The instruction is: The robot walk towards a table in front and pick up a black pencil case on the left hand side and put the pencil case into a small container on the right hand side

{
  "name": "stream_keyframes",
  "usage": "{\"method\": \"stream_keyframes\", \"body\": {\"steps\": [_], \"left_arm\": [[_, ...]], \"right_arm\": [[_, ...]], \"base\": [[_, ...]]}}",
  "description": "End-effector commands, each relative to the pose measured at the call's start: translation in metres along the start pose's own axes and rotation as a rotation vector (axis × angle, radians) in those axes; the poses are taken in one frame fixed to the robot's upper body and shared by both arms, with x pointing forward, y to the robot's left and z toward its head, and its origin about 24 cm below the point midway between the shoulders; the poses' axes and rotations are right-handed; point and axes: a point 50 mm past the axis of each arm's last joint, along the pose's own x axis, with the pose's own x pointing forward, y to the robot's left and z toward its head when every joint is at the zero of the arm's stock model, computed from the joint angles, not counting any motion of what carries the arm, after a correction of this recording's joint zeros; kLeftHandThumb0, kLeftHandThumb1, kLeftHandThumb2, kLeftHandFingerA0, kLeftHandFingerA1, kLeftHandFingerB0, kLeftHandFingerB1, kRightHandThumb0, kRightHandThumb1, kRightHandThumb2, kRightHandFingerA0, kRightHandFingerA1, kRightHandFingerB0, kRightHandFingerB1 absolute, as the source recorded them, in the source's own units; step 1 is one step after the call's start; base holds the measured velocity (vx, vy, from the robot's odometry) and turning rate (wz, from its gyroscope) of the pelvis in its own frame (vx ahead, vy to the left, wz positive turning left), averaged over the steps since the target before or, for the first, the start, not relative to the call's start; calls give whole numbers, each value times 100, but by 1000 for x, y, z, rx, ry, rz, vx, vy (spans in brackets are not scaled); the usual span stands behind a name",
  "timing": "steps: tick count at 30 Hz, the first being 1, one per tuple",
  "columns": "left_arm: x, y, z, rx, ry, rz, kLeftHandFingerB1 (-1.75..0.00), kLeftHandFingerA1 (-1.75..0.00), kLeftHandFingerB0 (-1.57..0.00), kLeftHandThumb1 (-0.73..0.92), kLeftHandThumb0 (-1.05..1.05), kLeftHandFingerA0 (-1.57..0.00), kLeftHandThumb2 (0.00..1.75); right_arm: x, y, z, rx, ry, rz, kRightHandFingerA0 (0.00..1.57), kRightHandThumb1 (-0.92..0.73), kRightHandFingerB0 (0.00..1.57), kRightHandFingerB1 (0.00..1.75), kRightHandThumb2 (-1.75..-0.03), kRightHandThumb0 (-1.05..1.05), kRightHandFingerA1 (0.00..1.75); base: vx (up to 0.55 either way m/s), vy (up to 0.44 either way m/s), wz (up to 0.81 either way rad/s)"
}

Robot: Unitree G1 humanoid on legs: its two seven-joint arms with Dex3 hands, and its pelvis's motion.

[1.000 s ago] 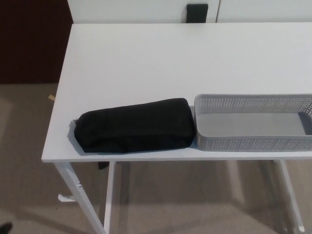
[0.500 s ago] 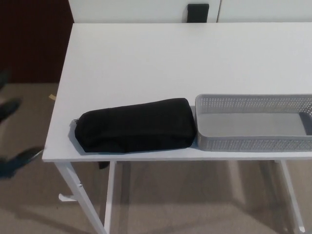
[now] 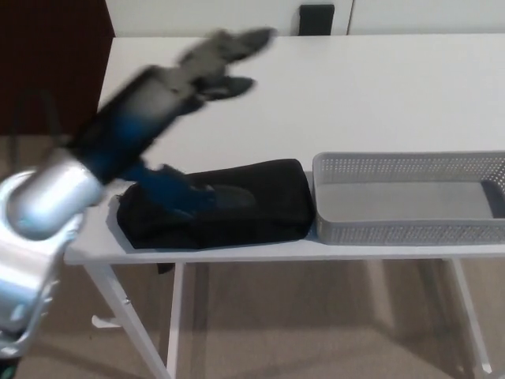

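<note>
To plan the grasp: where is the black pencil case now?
Head view: the black pencil case lies at the front edge of the white table, towards the left, close against the left end of the grey basket.

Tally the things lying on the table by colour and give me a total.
Black: 1, the pencil case
Grey: 1, the perforated container
Total: 2 on the white table
</note>
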Motion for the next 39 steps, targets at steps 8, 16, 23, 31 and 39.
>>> {"method": "stream_keyframes", "body": {"steps": [8, 16, 23, 31, 39], "left_arm": [[21, -7, -54, 552, 505, -128, -11, -7, -4, 36, -54, 0, 69], [22, 6, -53, 662, 548, -81, -11, -2, -6, 37, -55, 0, 68], [24, 10, -44, 744, 541, -56, -15, -8, -4, 37, -55, 0, 71], [23, 5, -49, 748, 579, -75, -15, -9, -4, 36, -54, 0, 71], [23, -4, -68, 736, 660, -133, -11, -6, -2, 38, -59, 0, 73]], "right_arm": [[-4, -9, -5, -1, 38, -28, 57, -54, 41, 45, -55, -16, 60], [-2, -11, -2, -16, 27, -22, 58, -53, 43, 47, -55, -19, 61], [-4, -8, -3, -69, 30, -7, 58, -53, 43, 46, -55, -21, 59], [-4, -6, -3, -68, 33, 2, 57, -53, 43, 46, -55, -21, 59], [-3, -7, -1, -66, 35, 3, 56, -54, 43, 46, -55, -21, 57]], "base": [[0, 0, 0], [0, 0, 0], [0, 0, 0], [0, 0, 0], [0, 0, 0]]}}
